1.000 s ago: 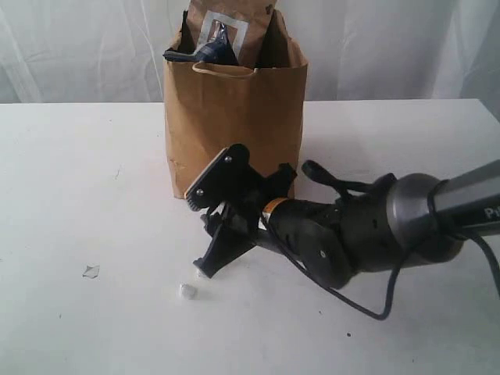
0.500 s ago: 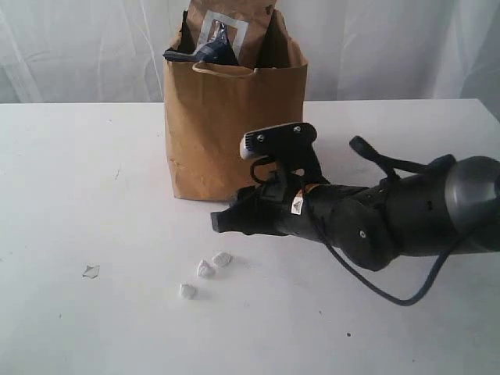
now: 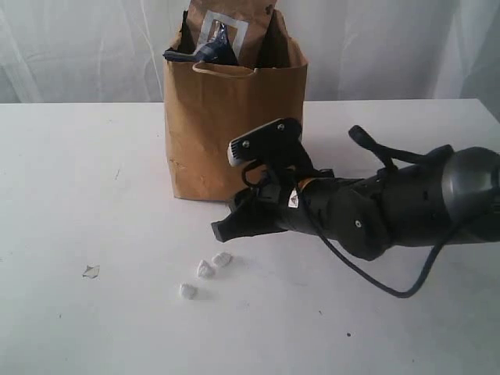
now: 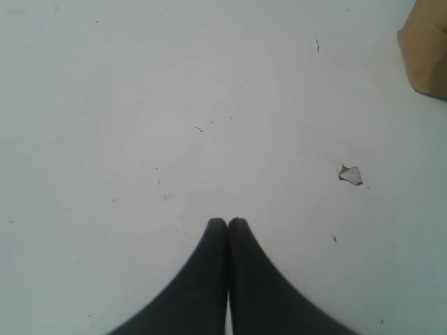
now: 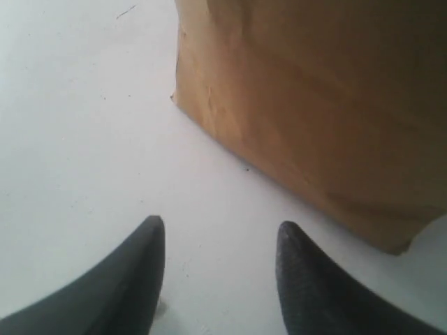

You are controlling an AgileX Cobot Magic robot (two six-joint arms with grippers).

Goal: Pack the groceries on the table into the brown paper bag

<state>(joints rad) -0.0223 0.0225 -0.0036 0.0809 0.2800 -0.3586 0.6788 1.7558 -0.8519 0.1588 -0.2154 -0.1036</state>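
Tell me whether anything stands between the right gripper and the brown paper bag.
Nothing visible does. In the right wrist view only white table lies between the open right gripper and the brown paper bag.

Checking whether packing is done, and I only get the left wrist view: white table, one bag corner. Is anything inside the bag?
Observer: Yes, the brown pouch and a dark packet stick out of the top of the brown paper bag.
Operator: Any groceries left on the table?
Observer: None visible; only three small white bits lie on the table before the bag.
Operator: And the right pincer?
Observer: The right pincer is open and empty, low beside the bag's foot.
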